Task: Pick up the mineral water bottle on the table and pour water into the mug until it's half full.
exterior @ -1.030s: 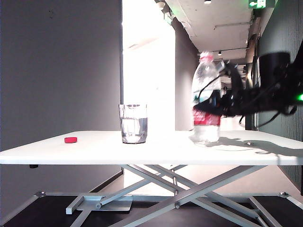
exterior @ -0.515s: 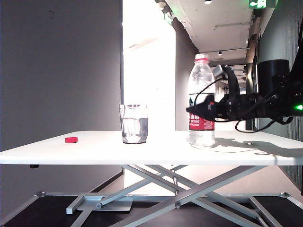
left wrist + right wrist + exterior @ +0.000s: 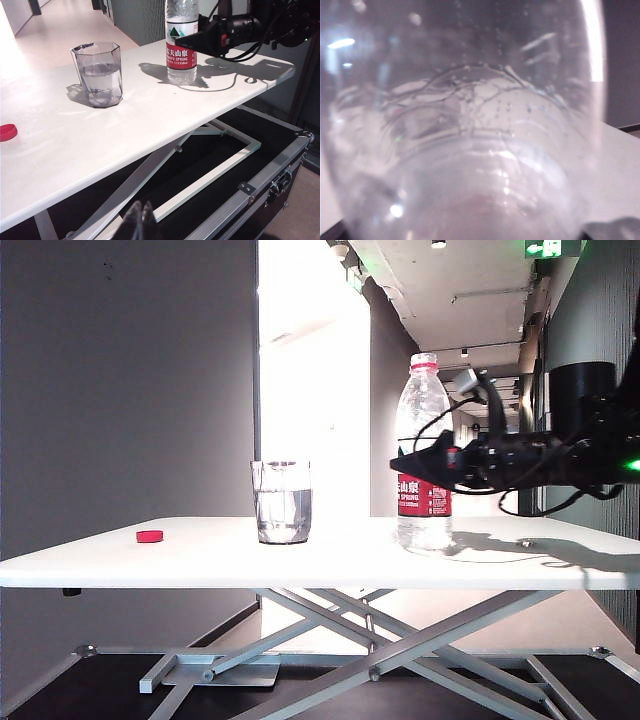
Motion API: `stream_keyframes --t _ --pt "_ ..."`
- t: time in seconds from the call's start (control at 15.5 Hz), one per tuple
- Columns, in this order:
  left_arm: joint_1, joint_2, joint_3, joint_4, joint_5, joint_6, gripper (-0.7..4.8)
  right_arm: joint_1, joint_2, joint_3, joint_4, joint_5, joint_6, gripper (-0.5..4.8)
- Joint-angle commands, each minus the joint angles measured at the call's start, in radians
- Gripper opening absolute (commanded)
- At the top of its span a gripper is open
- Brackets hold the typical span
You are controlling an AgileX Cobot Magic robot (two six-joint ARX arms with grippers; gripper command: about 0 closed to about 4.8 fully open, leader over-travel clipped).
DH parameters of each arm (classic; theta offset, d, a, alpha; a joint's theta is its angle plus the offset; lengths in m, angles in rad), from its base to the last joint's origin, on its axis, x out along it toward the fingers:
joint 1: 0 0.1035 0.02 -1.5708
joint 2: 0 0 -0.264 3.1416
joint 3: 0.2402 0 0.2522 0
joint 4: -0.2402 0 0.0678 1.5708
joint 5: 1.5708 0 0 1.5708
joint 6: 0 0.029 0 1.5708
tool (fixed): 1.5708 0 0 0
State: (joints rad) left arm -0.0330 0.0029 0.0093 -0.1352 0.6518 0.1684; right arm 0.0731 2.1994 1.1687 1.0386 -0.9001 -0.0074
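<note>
The mineral water bottle (image 3: 424,440) stands upright on the white table (image 3: 330,560), right of the mug, red-and-white label facing forward. My right gripper (image 3: 422,462) reaches in level from the right at label height. Its jaws are spread on either side of the bottle, open, and the near finger (image 3: 200,41) crosses in front of the label. The right wrist view shows mostly the clear bottle wall (image 3: 470,125). The mug (image 3: 281,502), a clear tumbler, holds water to roughly half. My left gripper (image 3: 141,220) hangs shut higher than the table top, empty.
A small red cap (image 3: 150,536) lies on the table far left of the mug. The crossed grey table legs (image 3: 380,640) and an open black case (image 3: 260,180) sit below. A cable loops from the right arm beside the bottle.
The bottle went from tilted in the grip to standing upright on the table. The right gripper's jaws spread apart from it and the wrist turned slightly.
</note>
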Motion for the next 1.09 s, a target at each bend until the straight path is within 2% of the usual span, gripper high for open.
stream_keyframes --t 0.06,0.52,0.58,0.77,0.84,0.97,1.03,1.09 --pt "-0.002 0.001 0.001 -0.005 0.007 0.009 -0.05 -0.021 -0.031 -0.029 0.034 -0.023 0.007 4.79" --pt "-0.001 0.001 0.001 -0.005 0.008 0.014 -0.05 -0.126 -0.244 -0.273 0.08 -0.014 0.008 4.79" --pt "-0.001 0.001 0.001 -0.004 0.008 -0.014 -0.05 -0.126 -0.357 -0.373 0.105 0.0 0.008 3.4" --pt "-0.001 0.001 0.001 -0.004 0.023 -0.026 -0.05 -0.12 -0.59 -0.534 0.089 0.08 0.039 0.27" --pt "-0.001 0.001 0.001 -0.004 0.023 -0.026 -0.05 -0.121 -0.662 -0.583 0.066 0.096 0.048 -0.07" --pt "-0.001 0.001 0.001 -0.002 0.021 -0.018 -0.05 -0.119 -0.835 -0.7 -0.052 0.255 0.06 -0.09" --pt "-0.001 0.001 0.001 0.005 -0.001 -0.005 -0.05 -0.109 -0.916 -0.752 -0.121 0.359 0.059 -0.09" --pt "-0.001 0.001 0.001 0.016 -0.074 0.021 -0.05 -0.106 -1.049 -0.829 -0.232 0.502 0.055 -0.09"
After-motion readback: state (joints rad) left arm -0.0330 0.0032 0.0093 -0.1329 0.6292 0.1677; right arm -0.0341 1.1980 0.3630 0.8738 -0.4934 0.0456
